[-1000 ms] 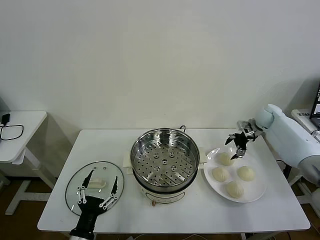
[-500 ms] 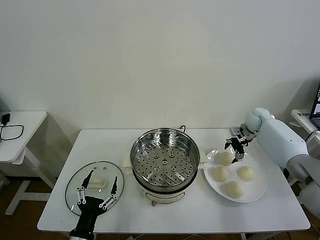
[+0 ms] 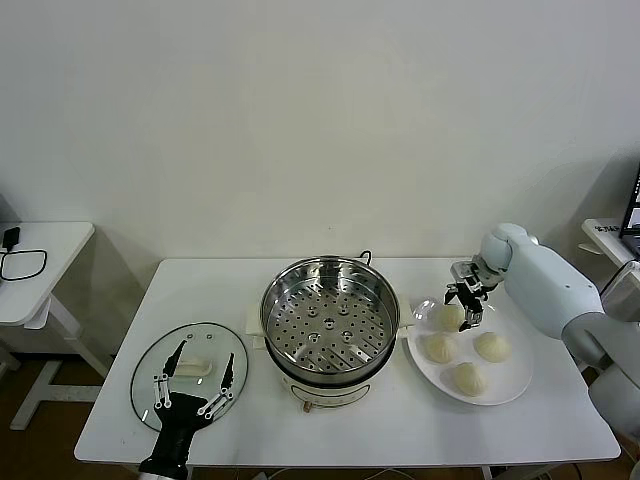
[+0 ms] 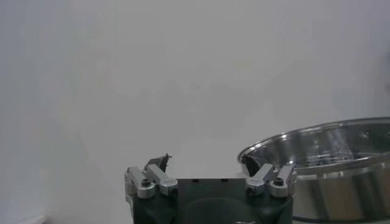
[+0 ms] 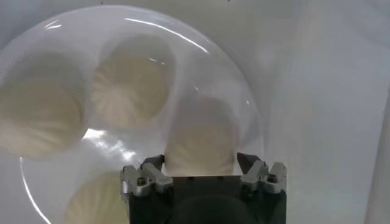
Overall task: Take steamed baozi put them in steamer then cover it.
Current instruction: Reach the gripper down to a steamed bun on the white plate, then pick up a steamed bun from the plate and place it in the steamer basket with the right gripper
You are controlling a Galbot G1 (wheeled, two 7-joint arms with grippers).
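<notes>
Four off-white baozi lie on a white plate to the right of the steamer. My right gripper is open and hangs just over the far-left baozi. In the right wrist view this baozi sits between the two spread fingers, and others lie beyond it on the plate. The steamer stands uncovered with its perforated tray bare. My left gripper is open above the glass lid at the front left; in its wrist view the steamer shows to one side.
The lid's white handle lies well below the left fingers. A small side table with a black cable stands far left. A white wall is close behind the table.
My right gripper has moved down over the far-left baozi. The left arm and the lid have not moved.
</notes>
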